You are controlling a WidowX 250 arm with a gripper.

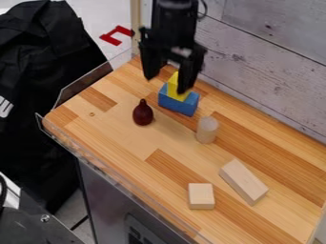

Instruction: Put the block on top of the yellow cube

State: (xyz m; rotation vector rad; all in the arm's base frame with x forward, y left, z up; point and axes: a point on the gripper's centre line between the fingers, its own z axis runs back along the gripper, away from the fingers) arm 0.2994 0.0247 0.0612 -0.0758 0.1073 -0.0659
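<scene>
The black gripper (167,85) hangs over the back of the wooden table, its two fingers spread apart. Its right finger partly covers a yellow block (173,89), which appears to rest on a blue block (179,105). Nothing is seen held in the gripper. Toward the front of the table lie two plain wooden blocks: a small, squarish one (201,196) and, to its right, a longer one (243,181) set at a slant.
A dark red pear-shaped object (143,113) stands left of the blue block, and a pale cylinder (207,129) stands upright to its right. A whitish plank wall (267,57) borders the table's back. Clear edging (115,178) runs along the table's left front side.
</scene>
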